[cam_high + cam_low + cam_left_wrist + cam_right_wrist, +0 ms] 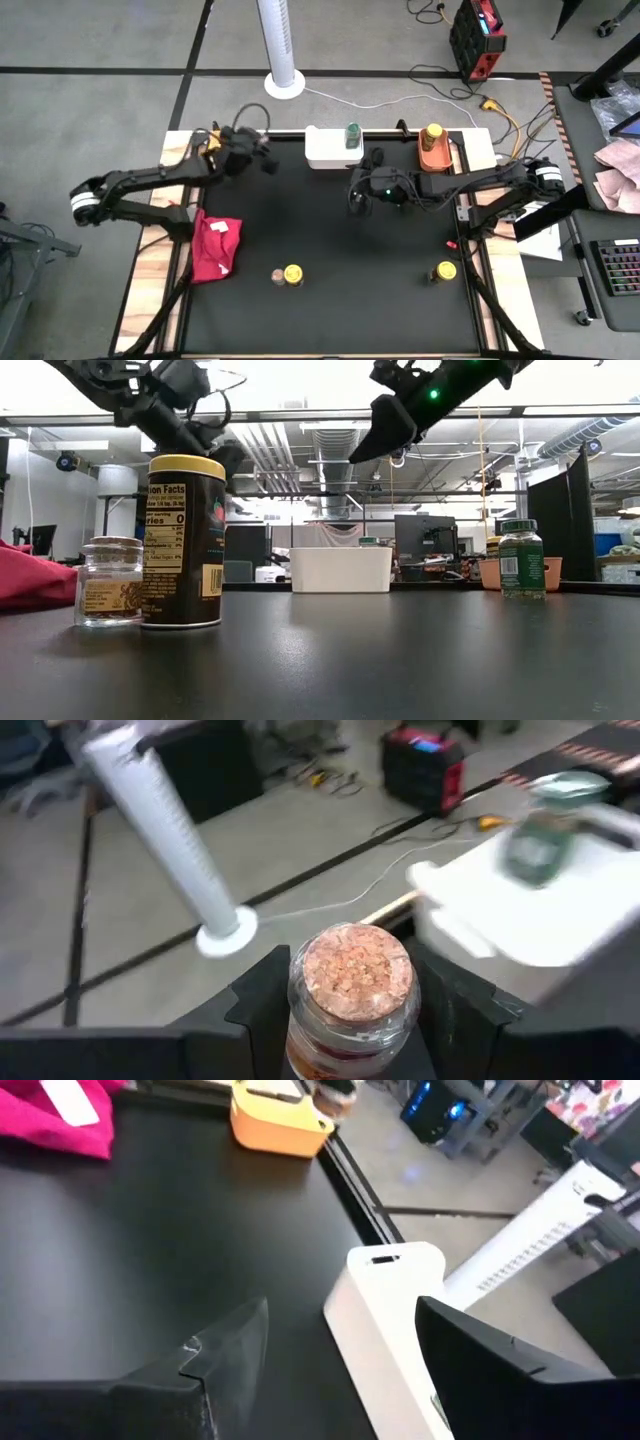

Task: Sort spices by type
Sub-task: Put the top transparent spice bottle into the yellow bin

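My left gripper [250,152] is raised over the table's far left part, by the yellow tray [275,1120], and is shut on a small glass spice jar with a cork-brown lid [357,970]. My right gripper [358,195] hangs open above the table's middle, just on the near side of the white tray [325,150]; it holds nothing. A green-lidded jar [352,135] stands in the white tray. A yellow-lidded jar [433,132] stands in the orange tray [437,157]. A yellow-lidded jar [183,540] and a small brown-lidded one [108,582] stand side by side near the table's near edge. My left gripper pinches the jar between its two fingers [262,1005], which sit on opposite sides of the glass body just under the lid [345,1025]. The jar stands upright in the hold, lid upward. It is lifted clear of the table.
A red cloth [215,248] lies at the table's left edge. Another yellow-topped jar [445,271] stands near the right near corner. A white fan column [282,45] rises from the floor beyond the far edge. The black mat [360,250] is bare in the middle.
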Controlling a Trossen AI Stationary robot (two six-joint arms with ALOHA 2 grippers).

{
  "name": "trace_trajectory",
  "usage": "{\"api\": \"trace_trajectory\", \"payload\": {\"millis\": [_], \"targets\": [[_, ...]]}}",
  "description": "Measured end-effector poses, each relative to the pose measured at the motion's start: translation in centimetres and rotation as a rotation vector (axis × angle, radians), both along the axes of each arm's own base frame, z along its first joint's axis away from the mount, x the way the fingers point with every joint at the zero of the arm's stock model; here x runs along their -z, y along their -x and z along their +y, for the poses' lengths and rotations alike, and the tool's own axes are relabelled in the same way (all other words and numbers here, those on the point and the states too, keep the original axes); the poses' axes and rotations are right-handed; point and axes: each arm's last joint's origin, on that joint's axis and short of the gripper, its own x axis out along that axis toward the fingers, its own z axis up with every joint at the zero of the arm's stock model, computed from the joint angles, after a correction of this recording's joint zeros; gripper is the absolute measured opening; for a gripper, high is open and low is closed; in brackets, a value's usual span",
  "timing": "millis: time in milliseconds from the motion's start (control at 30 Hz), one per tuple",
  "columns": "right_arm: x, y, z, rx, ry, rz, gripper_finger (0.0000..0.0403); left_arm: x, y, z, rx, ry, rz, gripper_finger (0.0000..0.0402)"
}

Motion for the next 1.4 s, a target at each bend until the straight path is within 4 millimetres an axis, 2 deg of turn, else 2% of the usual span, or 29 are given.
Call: {"api": "trace_trajectory", "payload": {"millis": [233, 500, 700, 833, 1000, 1200, 1400], "targets": [[1.1, 0.5, -1.0, 0.055, -0.038, 0.009, 0.0238, -0.3, 3.7, 4.2, -0.094, 0.066, -0.046, 0.0162], [2.6, 0.8, -1.1, 0.011, -0.056, -0.028, 0.0243, 1.6, 6.5, 6.2, -0.221, 0.073, -0.087, 0.0163], [2.9, 0.9, -1.4, -0.033, -0.089, -0.056, 0.0235, 3.0, 7.8, 6.5, -0.297, 0.079, -0.154, 0.0163], [3.0, 1.0, -1.5, -0.033, -0.090, -0.054, 0.0236, 4.0, 8.4, 6.2, -0.386, 0.078, -0.138, 0.0164], [3.1, 1.0, -1.5, -0.030, -0.096, -0.056, 0.0244, 4.1, 8.8, 5.7, -0.387, 0.044, -0.193, 0.0164], [3.1, 1.0, -1.5, -0.031, -0.094, -0.081, 0.0243, 4.0, 8.7, 5.6, -0.420, 0.037, -0.252, 0.0164], [3.1, 1.0, -1.5, -0.026, -0.106, -0.112, 0.0235, 4.8, 7.8, 4.8, -0.488, 0.046, -0.212, 0.0164]]}}
